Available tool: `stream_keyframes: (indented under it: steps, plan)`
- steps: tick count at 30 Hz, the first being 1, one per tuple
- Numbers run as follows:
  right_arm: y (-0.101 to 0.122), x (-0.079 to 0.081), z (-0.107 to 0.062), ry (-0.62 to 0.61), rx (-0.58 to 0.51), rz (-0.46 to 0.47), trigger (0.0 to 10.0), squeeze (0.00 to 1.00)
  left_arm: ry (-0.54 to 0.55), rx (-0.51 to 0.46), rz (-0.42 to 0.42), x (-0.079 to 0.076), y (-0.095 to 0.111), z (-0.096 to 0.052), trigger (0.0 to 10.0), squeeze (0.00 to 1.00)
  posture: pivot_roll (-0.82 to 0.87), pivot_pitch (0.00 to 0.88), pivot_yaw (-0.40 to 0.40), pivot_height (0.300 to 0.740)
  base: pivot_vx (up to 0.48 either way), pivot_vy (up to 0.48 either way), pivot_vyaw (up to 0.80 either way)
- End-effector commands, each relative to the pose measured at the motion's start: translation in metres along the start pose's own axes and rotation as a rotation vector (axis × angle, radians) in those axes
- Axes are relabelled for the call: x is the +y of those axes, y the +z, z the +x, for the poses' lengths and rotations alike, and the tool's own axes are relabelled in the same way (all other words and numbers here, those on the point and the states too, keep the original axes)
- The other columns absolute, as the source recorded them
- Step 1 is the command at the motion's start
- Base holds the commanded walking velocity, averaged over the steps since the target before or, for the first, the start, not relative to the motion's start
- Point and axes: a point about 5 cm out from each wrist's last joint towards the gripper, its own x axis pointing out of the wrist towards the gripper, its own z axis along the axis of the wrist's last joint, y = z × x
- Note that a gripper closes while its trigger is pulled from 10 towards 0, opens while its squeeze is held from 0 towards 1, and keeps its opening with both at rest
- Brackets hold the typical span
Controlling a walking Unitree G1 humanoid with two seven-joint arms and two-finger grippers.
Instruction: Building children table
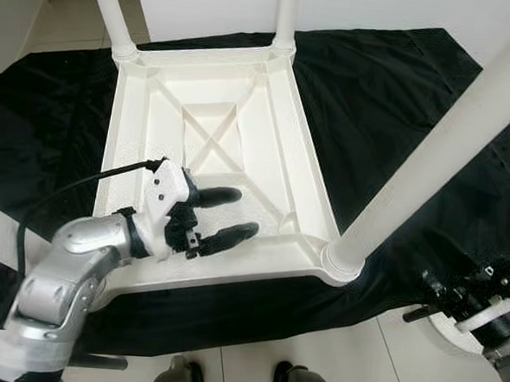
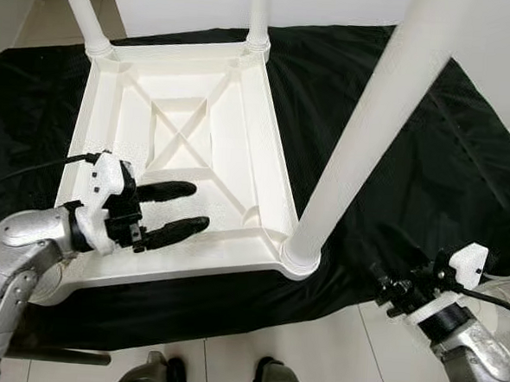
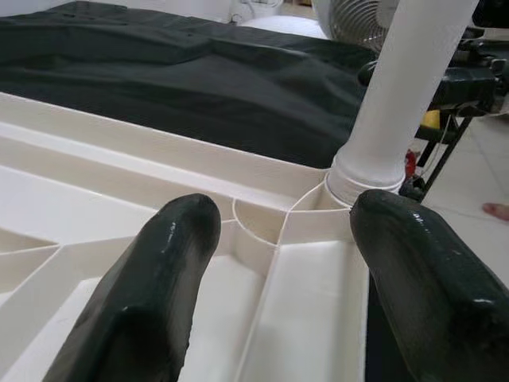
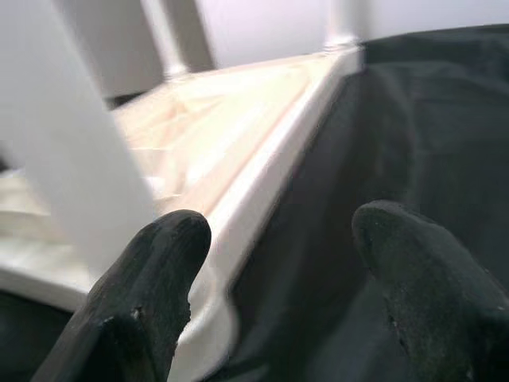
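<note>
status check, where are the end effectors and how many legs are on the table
Left end effector open, over upturned white table. Right end effector open, empty, off near right corner. Three legs seated: near right leg, two far. Black cloth underneath.

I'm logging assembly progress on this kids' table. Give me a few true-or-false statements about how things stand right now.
1. The table top lies upside down on a black cloth. True.
2. The left gripper is clamped on a leg. False: it hovers open over the table's underside, holding nothing.
3. Legs stand in both far corners. True: far-left leg and far-right leg are seated.
4. The near-right corner has no leg. False: a near-right leg stands in it.
5. The right gripper rests inside the table frame. False: it is off the table's near-right corner, open.
</note>
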Motion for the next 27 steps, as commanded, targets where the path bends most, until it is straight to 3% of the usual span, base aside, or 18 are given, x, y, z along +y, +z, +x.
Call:
stream_keyframes:
  steps: [1, 8, 20, 22, 27]
  plan:
    - [0.002, 0.009, 0.001, 0.081, 0.006, 0.018, 10.0, 0.00, -0.056, 0.030, -0.004, -0.003, 0.000, -0.006, 10.0, 0.00, -0.09, 0.157, 0.063, 0.740, 0.000, 0.000, 0.00]
    - [0.008, 0.019, 0.015, 0.237, 0.027, 0.022, 10.0, 0.00, -0.078, 0.060, -0.002, -0.006, -0.001, -0.007, 10.0, 0.00, -0.09, 0.146, 0.062, 0.740, 0.000, 0.000, 0.00]
    - [0.006, 0.019, 0.045, 0.274, 0.012, -0.040, 10.0, 0.00, -0.071, 0.063, 0.012, -0.004, -0.003, 0.003, 10.0, 0.00, -0.10, 0.130, 0.049, 0.740, 0.000, 0.000, 0.00]
    - [0.004, 0.023, 0.059, 0.284, -0.013, -0.034, 10.0, 0.00, -0.038, 0.066, 0.011, -0.001, -0.006, 0.010, 10.0, 0.00, -0.10, 0.134, 0.049, 0.740, 0.000, 0.000, 0.00]
    - [0.004, 0.033, 0.064, 0.357, -0.020, -0.007, 10.0, 0.00, 0.013, 0.062, -0.006, 0.000, -0.007, 0.017, 10.0, 0.00, -0.09, 0.149, 0.036, 0.740, 0.000, 0.000, 0.00]
